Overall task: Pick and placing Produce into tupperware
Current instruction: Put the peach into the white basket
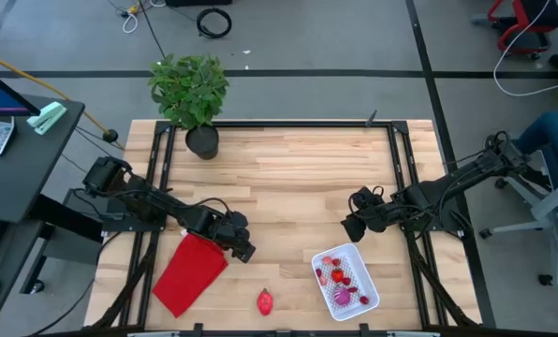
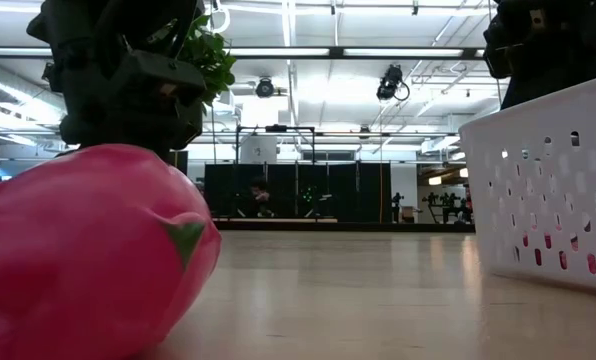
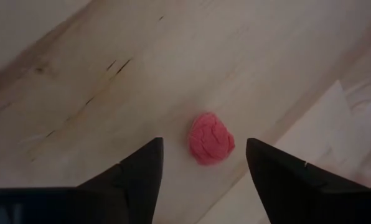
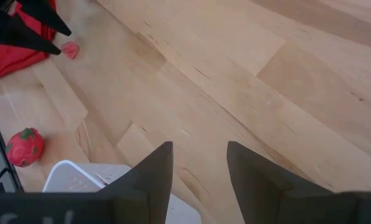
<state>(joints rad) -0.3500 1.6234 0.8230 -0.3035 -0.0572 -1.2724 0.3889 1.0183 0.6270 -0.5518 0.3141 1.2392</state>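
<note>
Left gripper (image 3: 201, 163) hangs released over a small pink fruit (image 3: 211, 138) on the counter (image 1: 288, 178), apparently not touching, while right gripper (image 4: 198, 163), also released, waits near the tupperware (image 1: 346, 281).

The right claw (image 4: 200, 163) hangs over bare wooden surface (image 4: 248, 81) with its two dark fingers (image 4: 151, 177) spread apart and nothing between them. Just beside them shows a corner of the white tupperware (image 4: 79, 177), near a red strawberry (image 4: 25, 147). Farther off lie a small pink fruit (image 4: 70, 49), the red cloth (image 4: 11, 46) and the other arm's dark fingertips (image 4: 33, 34)
</note>
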